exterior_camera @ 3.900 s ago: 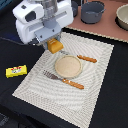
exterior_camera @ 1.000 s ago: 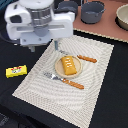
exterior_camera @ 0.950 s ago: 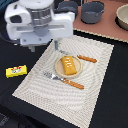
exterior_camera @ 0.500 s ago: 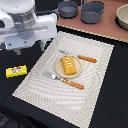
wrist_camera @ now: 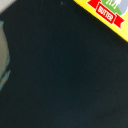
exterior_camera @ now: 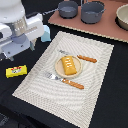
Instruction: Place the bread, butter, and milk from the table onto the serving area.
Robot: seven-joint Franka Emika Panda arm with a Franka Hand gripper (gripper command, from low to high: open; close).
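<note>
Wrist view: the butter, a yellow pack, bears a red label reading "BUTTER" in pale capitals, set beneath a small white-and-green mark that is too blurred to read. Exterior view: the same pack shows only small, illegible red marks.

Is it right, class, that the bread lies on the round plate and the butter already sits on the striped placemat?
Partly. The bread does lie on the plate, but the butter sits on the black table, beside the placemat, as the exterior view shows.
</note>
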